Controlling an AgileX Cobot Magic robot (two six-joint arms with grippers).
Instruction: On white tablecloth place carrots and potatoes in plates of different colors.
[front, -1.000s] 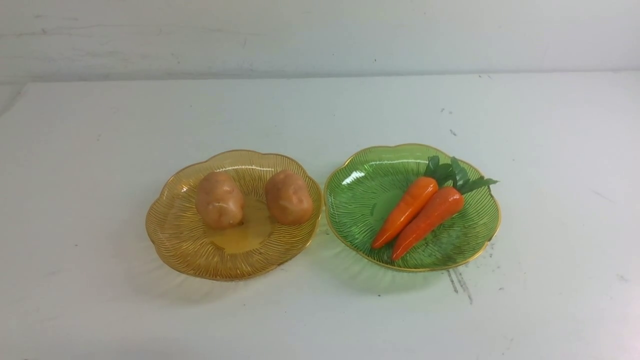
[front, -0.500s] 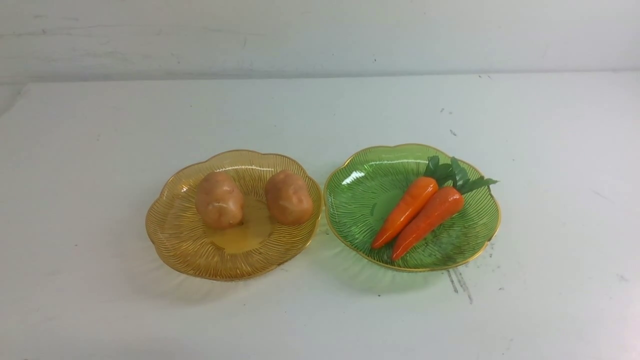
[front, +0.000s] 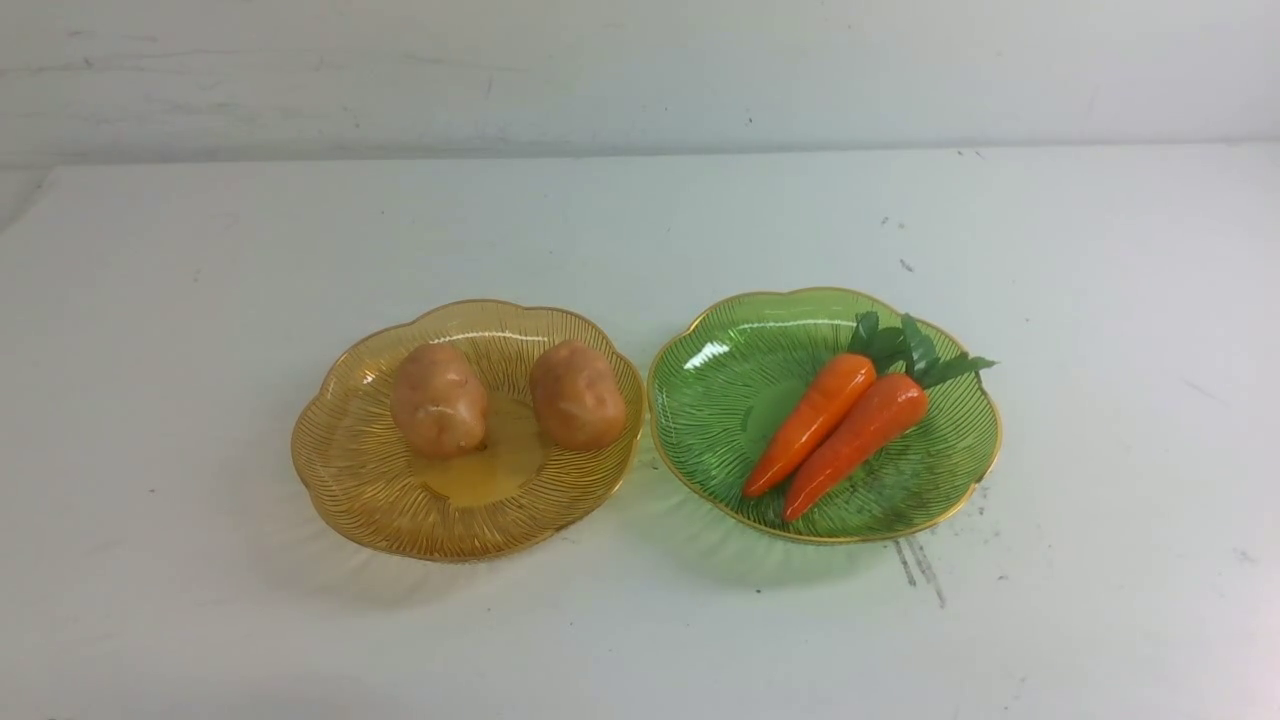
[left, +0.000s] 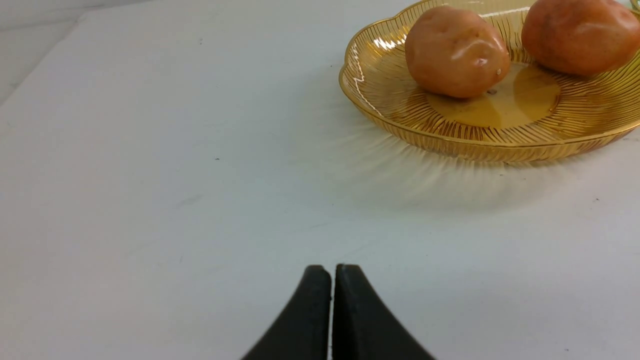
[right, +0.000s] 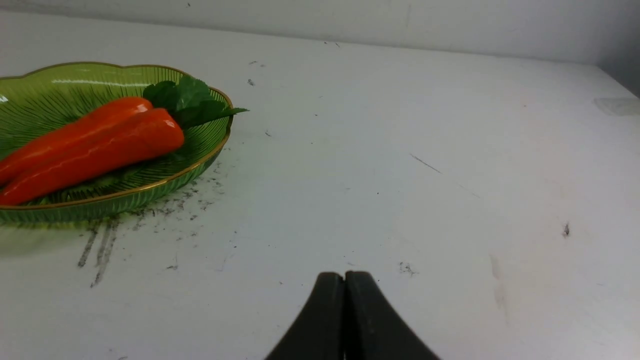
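Observation:
Two tan potatoes (front: 438, 400) (front: 577, 394) lie in the amber plate (front: 360, 490) on the left of the white tablecloth (front: 640, 220). Two orange carrots (front: 812, 420) (front: 856, 440) with green tops lie side by side in the green plate (front: 720, 400) on the right. Neither gripper shows in the front view. My left gripper (left: 332, 270) is shut and empty above bare cloth, short of the amber plate (left: 390, 115) with its potatoes (left: 456, 50). My right gripper (right: 344, 276) is shut and empty, off to the side of the green plate (right: 125, 197) and carrots (right: 100, 150).
A pale wall (front: 640, 70) runs behind the table's far edge. Dark scuffs (front: 920, 565) mark the cloth just in front of the green plate. The cloth's left edge (front: 30, 210) falls away at the far left corner.

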